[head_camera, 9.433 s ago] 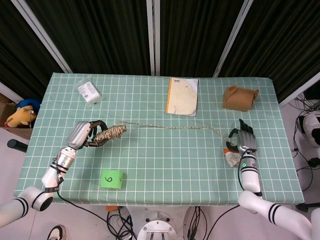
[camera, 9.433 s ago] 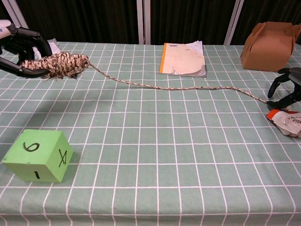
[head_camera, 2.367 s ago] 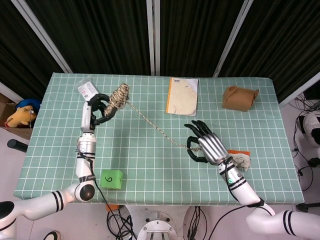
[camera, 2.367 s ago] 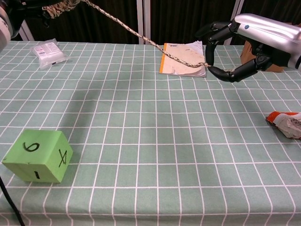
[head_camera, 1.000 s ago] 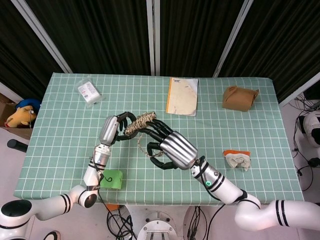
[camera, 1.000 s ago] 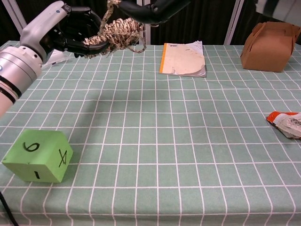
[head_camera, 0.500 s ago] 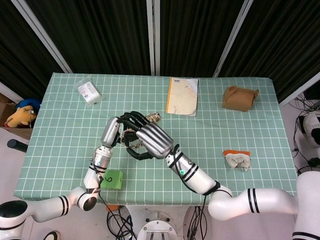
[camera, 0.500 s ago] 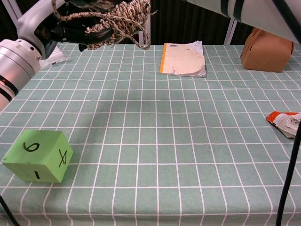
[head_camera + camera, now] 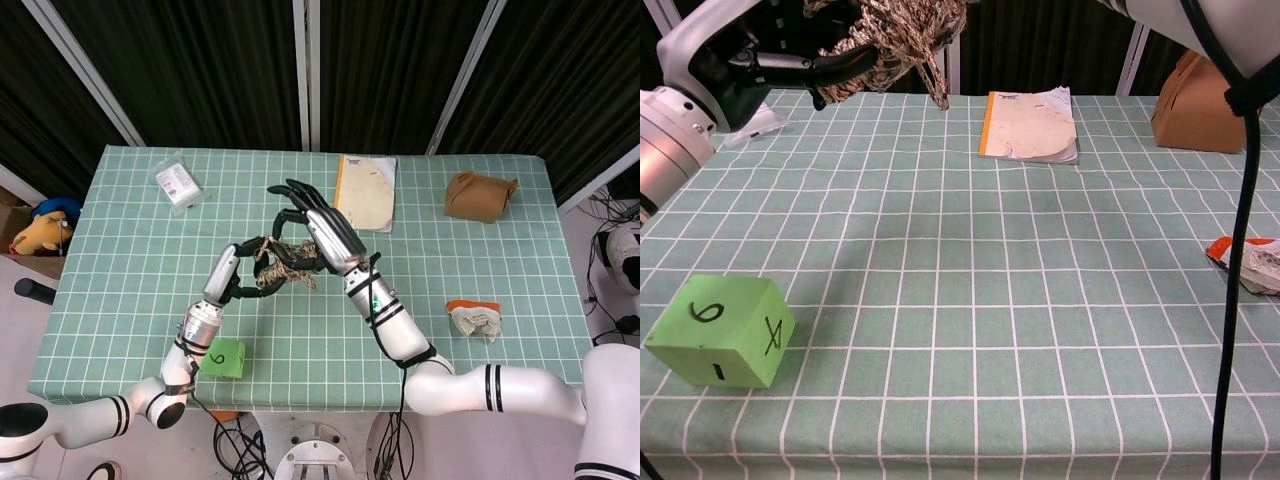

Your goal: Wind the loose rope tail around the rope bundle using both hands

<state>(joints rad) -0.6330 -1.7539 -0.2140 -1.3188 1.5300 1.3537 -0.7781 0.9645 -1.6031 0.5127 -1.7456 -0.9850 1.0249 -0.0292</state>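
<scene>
The rope bundle [image 9: 281, 262] is a speckled tan wad held up above the green checked table [image 9: 520, 260]. My left hand [image 9: 234, 273] grips it from the left, fingers curled around it. In the chest view the bundle [image 9: 902, 25] is at the top edge, with the left hand [image 9: 770, 52] beside it. A short loose rope tail [image 9: 938, 84] dangles free below the bundle. My right hand [image 9: 322, 230] hovers just right of and behind the bundle, fingers spread, thumb close to the rope. In the chest view the right hand itself is out of frame.
A green cube [image 9: 222, 357] sits near the front left edge. A notebook [image 9: 364, 192] and a brown paper bag [image 9: 480, 195] lie at the back, a plastic packet [image 9: 178, 182] at the back left, a crumpled wrapper [image 9: 475, 317] at the right. A black cable [image 9: 1237, 250] hangs at the chest view's right.
The right hand has swung from in front of the bundle to behind and right of it, fingers now spread. The tail is wound onto the bundle, leaving a short dangling end.
</scene>
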